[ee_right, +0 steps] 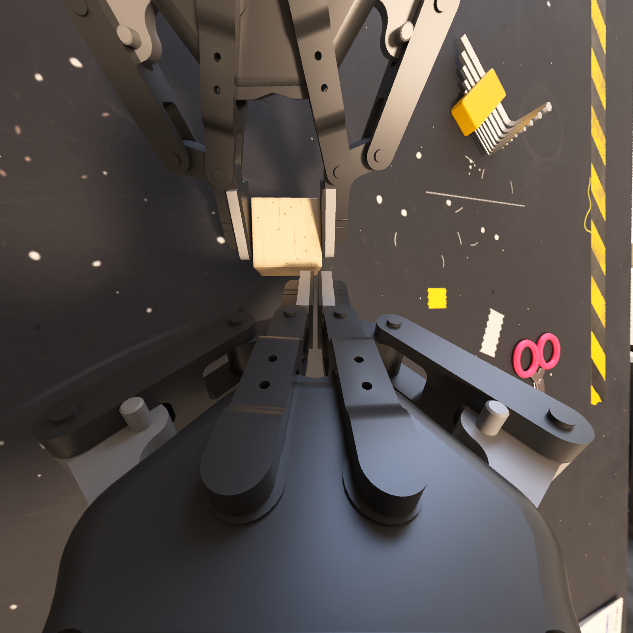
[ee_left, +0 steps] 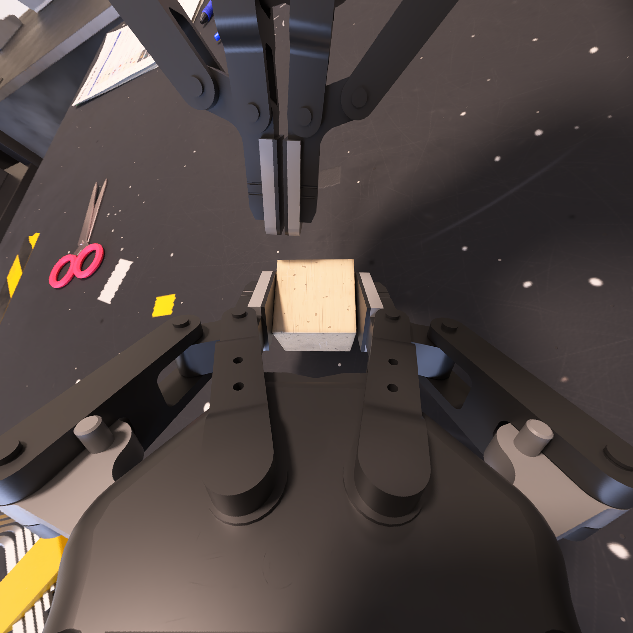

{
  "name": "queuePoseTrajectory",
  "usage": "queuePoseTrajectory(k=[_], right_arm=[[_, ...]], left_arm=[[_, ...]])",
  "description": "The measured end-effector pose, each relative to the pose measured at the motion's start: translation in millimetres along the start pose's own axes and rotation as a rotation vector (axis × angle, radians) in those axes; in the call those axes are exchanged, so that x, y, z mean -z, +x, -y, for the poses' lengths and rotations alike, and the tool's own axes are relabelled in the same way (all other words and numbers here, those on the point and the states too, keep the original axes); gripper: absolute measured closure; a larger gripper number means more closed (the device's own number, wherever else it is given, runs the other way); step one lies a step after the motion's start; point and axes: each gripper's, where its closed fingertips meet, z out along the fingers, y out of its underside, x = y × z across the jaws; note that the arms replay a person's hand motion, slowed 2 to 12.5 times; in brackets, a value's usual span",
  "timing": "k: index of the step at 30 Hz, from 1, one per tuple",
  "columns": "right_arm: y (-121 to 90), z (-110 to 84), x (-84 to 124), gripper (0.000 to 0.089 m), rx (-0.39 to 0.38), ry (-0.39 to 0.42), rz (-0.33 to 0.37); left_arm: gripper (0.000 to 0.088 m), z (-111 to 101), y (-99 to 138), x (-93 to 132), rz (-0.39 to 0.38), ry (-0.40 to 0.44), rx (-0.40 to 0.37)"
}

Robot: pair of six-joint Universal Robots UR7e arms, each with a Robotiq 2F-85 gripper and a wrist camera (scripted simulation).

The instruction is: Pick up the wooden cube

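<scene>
The pale wooden cube sits between the two pads of my left gripper, which is shut on it from both sides above the dark table. The cube also shows in the right wrist view, held by the left gripper that reaches in from the top. My right gripper is shut and empty, its fingertips just in front of the cube's near edge. In the left wrist view it hangs just beyond the cube, pads together.
Red-handled scissors, a white tape strip and a yellow tape square lie on the dark table. A yellow-holdered hex key set lies near the yellow-black striped edge. A printed sheet lies at the far left.
</scene>
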Motion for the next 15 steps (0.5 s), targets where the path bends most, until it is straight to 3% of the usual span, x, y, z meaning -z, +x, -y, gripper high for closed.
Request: queuePoseTrajectory(k=[15], right_arm=[[0.4,-2.7,-3.1,0.0872,0.085,-0.104,-0.050]], left_arm=[[0.0489,-2.1,-1.1,-0.9,0.048,-0.042,-0.074]])
